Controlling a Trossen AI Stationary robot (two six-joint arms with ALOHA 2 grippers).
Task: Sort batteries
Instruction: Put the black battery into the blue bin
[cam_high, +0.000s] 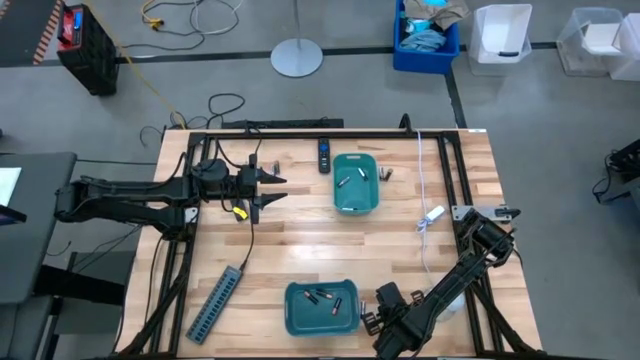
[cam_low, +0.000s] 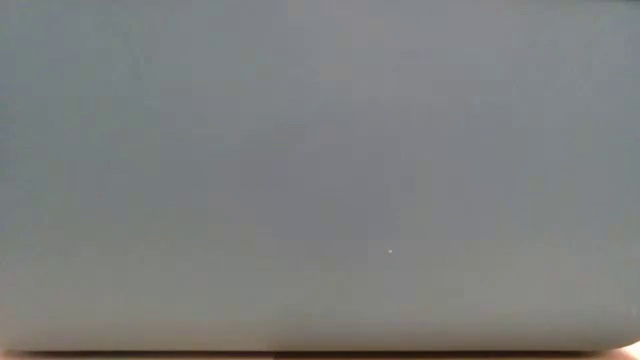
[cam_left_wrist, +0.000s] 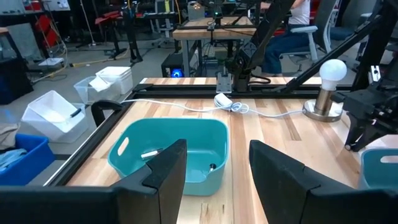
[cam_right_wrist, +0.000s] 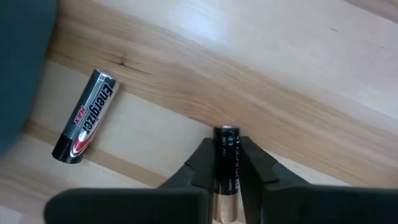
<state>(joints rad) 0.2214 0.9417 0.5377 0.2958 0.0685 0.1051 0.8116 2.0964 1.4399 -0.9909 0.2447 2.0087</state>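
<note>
Low view is basically useless, just a flat grey-blue blur. The right gripper (cam_right_wrist: 226, 171), down by the near teal bin (cam_high: 322, 308), pinches a black-and-copper battery (cam_right_wrist: 226, 168) lengthwise between its fingers, lower end cut off. A silver battery (cam_right_wrist: 86, 116) lies diagonally beside it. The left gripper (cam_left_wrist: 214, 163) hangs half-open over the table near the far teal bin (cam_left_wrist: 168, 152).

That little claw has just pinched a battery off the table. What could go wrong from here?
The right gripper holds the black-and-copper battery between narrow fingertips; being round, it might twist or slip out when lifted. The silver battery lies loose close by, beside the teal bin, so a sideways swing could nudge it rolling.
</note>
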